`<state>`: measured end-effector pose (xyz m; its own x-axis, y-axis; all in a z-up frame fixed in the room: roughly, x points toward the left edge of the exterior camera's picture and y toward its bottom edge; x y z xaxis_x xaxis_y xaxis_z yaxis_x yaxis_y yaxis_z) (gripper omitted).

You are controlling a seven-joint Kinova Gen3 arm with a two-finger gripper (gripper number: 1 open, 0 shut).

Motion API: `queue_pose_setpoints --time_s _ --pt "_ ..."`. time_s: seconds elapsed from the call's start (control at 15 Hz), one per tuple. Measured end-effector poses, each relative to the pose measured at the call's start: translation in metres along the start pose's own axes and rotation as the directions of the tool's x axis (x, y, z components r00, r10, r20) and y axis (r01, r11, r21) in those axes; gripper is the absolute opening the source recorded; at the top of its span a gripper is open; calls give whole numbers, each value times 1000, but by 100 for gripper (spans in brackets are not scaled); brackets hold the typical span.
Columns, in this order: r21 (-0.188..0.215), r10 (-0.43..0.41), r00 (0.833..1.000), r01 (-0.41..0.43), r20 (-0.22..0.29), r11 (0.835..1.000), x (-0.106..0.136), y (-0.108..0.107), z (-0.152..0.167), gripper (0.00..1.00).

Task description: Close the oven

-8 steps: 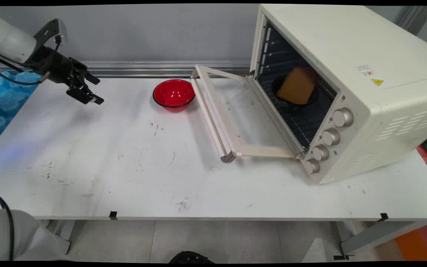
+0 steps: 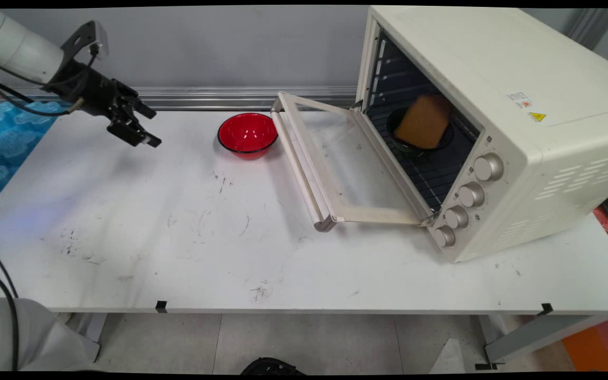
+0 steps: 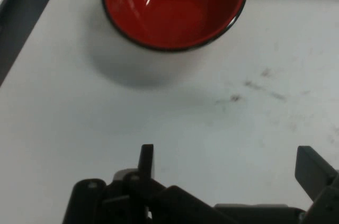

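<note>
My 2 fingers (image 2: 143,126) are spread wide and hold nothing; I hang above the white bench (image 2: 177,237), clear of its surface. In my hand view the 2 fingertips (image 3: 146,156) rise far apart from the bottom edge, with bare, scuffed bench between them.

Straight ahead of my fingers, well apart from them, sits a red bowl (image 3: 175,7). It is glossy red inside with a thin black rim, empty, upright, and throws a soft shadow toward me.

Beyond the bowl, farther from my fingers, stands a cream toaster oven (image 2: 494,105) with its glass door (image 2: 335,163) dropped open; the door's handle end lies just beside the bowl. On the oven's wire rack sits a dark dish (image 2: 401,142) carrying a brown block, apparently bread (image 2: 424,121). 4 knobs (image 2: 465,198) run down the oven's front panel.
</note>
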<state>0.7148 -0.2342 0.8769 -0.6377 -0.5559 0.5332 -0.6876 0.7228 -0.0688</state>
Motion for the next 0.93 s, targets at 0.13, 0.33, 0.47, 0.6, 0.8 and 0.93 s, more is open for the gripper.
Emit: queue_pose_setpoints --time_s 0.13,0.33,0.47,0.6,0.8,0.93 --pt "-13 0 1000 0 -15 1000 14 7 5 100" --pt "-33 -7 999 6 -41 999 36 17 16 100" --pt "-43 -11 998 9 -54 999 47 22 23 100" --pt "-57 -15 997 11 -71 998 60 29 35 100" --pt "-70 -16 996 10 -87 997 74 35 50 100" --pt "-82 -14 995 6 -99 997 85 41 66 100"
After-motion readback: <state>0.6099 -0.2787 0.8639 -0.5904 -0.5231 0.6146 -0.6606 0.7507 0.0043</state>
